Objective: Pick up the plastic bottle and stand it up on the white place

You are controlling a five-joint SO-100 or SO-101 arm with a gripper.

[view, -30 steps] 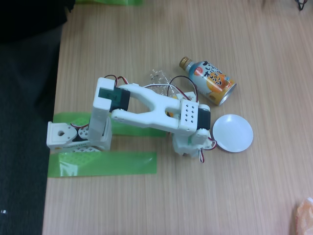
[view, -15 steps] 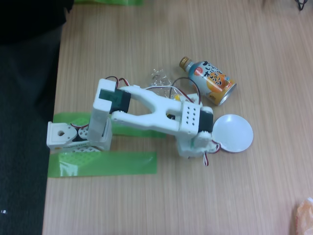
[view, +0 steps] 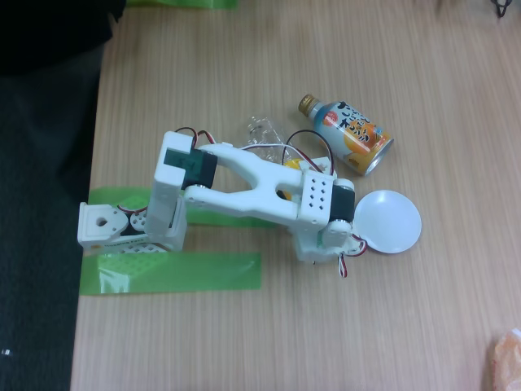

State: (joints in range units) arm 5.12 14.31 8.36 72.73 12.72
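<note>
The plastic bottle [view: 259,129] lies on the wooden table, mostly hidden under my white arm. Its clear end pokes out past the forearm, and a patch of yellow label shows through a gap in the arm. My gripper [view: 328,244] points down under the wrist block, just left of the white place [view: 391,220], a small round white disc. The wrist covers the jaws from above, so I cannot tell whether they are open or shut, or whether they hold anything.
A blue-and-orange can-like bottle [view: 348,134] with a gold cap lies on its side just above the disc. Green tape strips [view: 171,273] hold the arm's base [view: 102,226] near the table's left edge. Bare table extends to the right and below.
The wrist and gripper have shifted slightly right, up to the disc's left rim. The bottle's clear end has slid a little to the left.
</note>
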